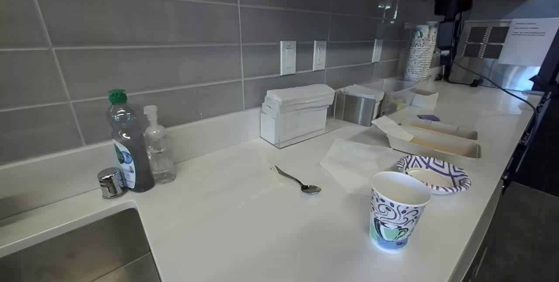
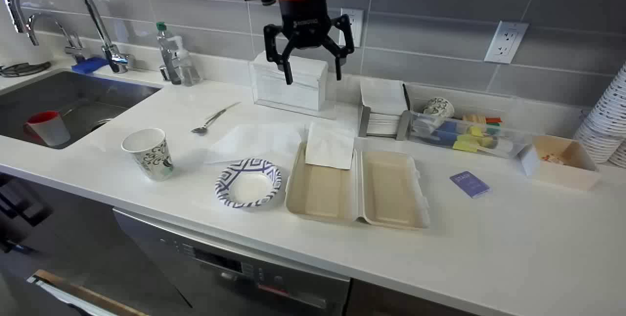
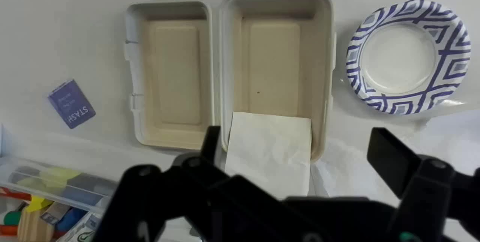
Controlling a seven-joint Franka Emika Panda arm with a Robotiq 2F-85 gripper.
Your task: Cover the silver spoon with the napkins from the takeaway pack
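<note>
The silver spoon (image 1: 311,189) lies bare on the counter, and shows in both exterior views (image 2: 200,130). It is out of the wrist view. The takeaway pack (image 2: 323,193) is an open beige two-part box; it also shows in the wrist view (image 3: 273,54). A folded white napkin (image 2: 330,144) lies over the pack's wall side, partly inside it, and shows in the wrist view (image 3: 268,152). Thin white napkins (image 1: 353,162) lie flat between spoon and pack. My gripper (image 2: 313,79) is open and empty, raised above the counter; its fingers show in the wrist view (image 3: 296,141).
A paper cup (image 1: 397,216) and a patterned bowl (image 2: 248,184) stand near the front edge. A clear holder of white napkins (image 2: 288,81), a metal napkin holder (image 2: 386,110) and a clear bin (image 2: 459,135) line the wall. A purple packet (image 2: 469,184) lies right of the pack.
</note>
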